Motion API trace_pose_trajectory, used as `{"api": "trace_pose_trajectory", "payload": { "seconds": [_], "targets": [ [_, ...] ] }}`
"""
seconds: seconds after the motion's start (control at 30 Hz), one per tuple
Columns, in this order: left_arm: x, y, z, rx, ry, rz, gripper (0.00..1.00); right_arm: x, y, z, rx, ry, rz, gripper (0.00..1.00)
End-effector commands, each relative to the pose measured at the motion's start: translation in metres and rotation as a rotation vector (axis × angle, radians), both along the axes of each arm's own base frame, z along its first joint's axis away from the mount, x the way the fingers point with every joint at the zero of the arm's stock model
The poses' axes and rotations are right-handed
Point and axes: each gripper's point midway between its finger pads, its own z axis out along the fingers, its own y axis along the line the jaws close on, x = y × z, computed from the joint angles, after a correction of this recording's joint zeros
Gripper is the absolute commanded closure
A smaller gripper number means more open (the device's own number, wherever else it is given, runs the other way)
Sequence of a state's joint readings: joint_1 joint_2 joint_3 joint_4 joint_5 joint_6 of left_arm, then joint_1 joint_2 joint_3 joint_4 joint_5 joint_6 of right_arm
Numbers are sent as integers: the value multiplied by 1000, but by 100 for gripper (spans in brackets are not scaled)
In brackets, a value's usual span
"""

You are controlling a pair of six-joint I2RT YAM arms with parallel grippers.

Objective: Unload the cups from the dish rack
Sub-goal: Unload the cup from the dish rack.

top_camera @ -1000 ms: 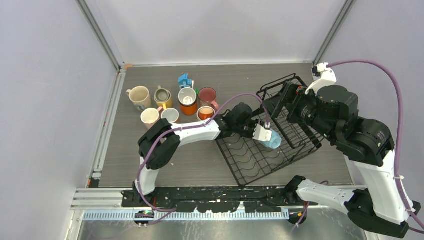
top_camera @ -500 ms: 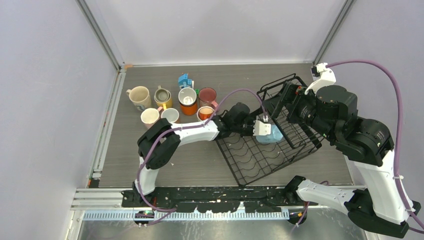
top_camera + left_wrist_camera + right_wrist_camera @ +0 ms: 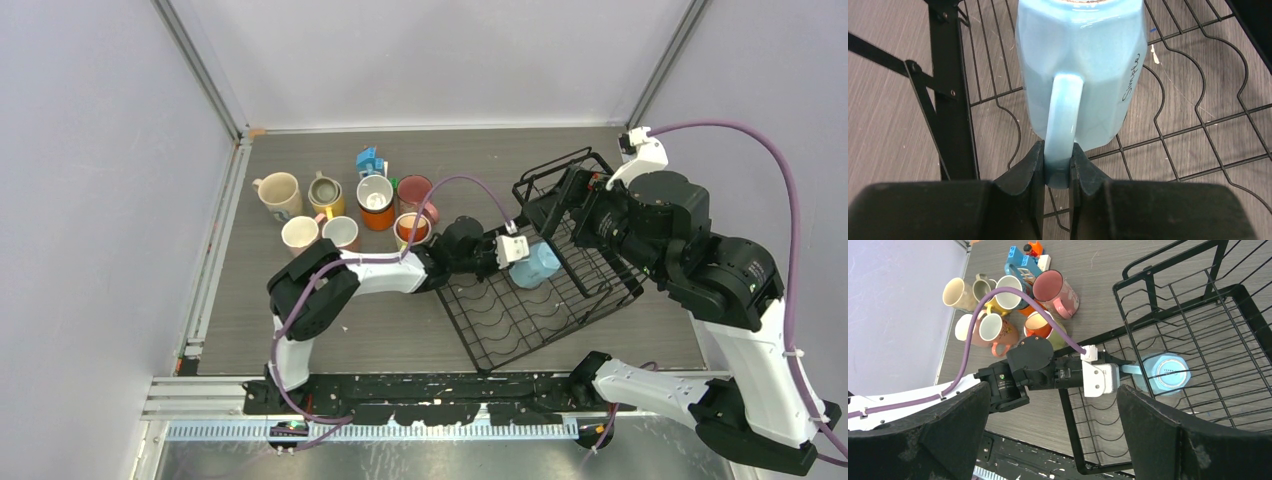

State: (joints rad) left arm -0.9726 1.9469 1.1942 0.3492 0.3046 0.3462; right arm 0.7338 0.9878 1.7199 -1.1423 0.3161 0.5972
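Observation:
My left gripper (image 3: 512,250) is shut on the handle of a light blue cup (image 3: 535,265) and holds it over the grid base of the black wire dish rack (image 3: 452,310). In the left wrist view both fingers (image 3: 1030,167) pinch the handle of the cup (image 3: 1083,60). In the right wrist view the cup (image 3: 1165,372) shows its base, seen through the rack's wires (image 3: 1066,415). My right gripper (image 3: 1053,440) is open and empty, hovering above the rack's raised back side (image 3: 572,205).
Several cups stand together on the table at the back left: cream (image 3: 280,192), yellow (image 3: 325,195), orange (image 3: 376,200), pink (image 3: 415,190) and others. A small blue-and-white toy house (image 3: 370,160) sits behind them. Metal frame posts line the table's sides.
My left gripper has barely shifted with the blue cup. The right arm has barely moved.

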Motion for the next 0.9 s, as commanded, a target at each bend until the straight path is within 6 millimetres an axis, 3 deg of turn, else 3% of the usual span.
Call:
{"api": "trace_pose_trajectory", "payload": {
  "seconds": [0.0,0.2,0.53,0.87],
  "targets": [
    [15,-1,71,-198,-59,97,100,2,4,10,40,-33,4,0],
    [9,15,69,-213,-29,145,100,6,9,7,38,-27,12,0],
    [-7,37,45,-169,12,184,100,11,18,-1,35,-14,31,0],
    [-26,50,3,-83,59,208,97,14,23,-10,31,4,35,0]
  ]
}}
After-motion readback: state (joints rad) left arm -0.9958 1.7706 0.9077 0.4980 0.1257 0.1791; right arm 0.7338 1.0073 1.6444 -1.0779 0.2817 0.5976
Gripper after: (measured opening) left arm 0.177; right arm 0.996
